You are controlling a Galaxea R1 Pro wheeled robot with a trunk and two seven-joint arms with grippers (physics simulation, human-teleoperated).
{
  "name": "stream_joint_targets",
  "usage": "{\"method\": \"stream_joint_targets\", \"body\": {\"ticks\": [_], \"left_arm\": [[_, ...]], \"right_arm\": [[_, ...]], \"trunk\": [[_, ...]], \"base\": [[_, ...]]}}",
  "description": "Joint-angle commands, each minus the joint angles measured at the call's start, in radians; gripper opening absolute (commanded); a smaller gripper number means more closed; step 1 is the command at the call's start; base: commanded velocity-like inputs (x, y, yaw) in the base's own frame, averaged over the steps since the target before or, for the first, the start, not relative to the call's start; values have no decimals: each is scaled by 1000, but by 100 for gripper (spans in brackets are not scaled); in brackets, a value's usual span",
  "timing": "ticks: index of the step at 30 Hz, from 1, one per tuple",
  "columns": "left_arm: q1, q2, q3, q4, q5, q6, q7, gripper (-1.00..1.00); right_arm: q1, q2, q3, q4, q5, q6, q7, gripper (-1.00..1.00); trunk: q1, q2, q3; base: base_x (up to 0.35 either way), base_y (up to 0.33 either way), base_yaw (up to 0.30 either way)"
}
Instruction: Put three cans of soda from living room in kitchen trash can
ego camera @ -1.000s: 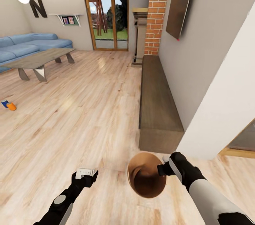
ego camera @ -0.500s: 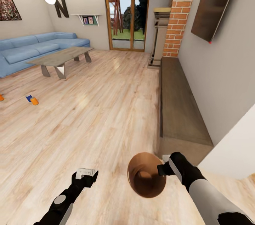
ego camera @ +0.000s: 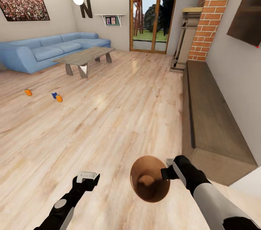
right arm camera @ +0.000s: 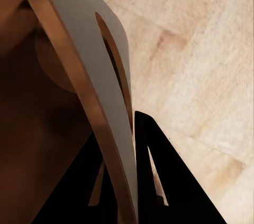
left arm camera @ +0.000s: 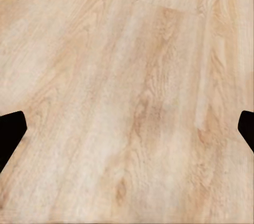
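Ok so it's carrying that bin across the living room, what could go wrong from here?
The right hand pinches only the rim of the round wooden-lined bin, which hangs tilted, so it might slip or swing. The two orange cans and blue can lie loose on the wooden floor; a nudge could roll them.

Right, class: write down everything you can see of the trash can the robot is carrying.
The trash can is a small round tapering bin, brown and wood-like inside and along its rim, with a grey outer wall that has a slot cut through it. It is held above the wooden floor, its open mouth facing the head camera, showing its round bottom and nothing inside. The right gripper has its jaws closed on the rim; nothing else touches it.
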State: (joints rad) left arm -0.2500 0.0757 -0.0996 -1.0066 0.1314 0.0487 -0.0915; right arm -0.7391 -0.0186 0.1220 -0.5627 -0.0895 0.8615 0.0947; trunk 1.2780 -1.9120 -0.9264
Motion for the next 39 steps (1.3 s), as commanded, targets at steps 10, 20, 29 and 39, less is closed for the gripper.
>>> {"method": "stream_joint_targets", "body": {"ticks": [10, 20, 29, 39], "left_arm": [[0, 8, 141, -1, 129, 1, -5, 100], [0, 9, 155, 0, 132, 0, -7, 100], [0, 9, 155, 0, 124, 0, -25, 100], [0, 9, 155, 0, 121, 0, -35, 100]], "right_arm": [[0, -1, -2, 0, -20, 1, 8, -100], [0, 0, -2, 0, -21, 1, 8, -100], [0, 0, -2, 0, -20, 1, 7, -100], [0, 0, -2, 0, -20, 1, 7, -100]], "trunk": [[0, 0, 0], [0, 0, 0], [0, 0, 0], [0, 0, 0]], "base": [[177, 235, 247], [310, 31, 247], [327, 1, 247], [327, 0, 246]]}}
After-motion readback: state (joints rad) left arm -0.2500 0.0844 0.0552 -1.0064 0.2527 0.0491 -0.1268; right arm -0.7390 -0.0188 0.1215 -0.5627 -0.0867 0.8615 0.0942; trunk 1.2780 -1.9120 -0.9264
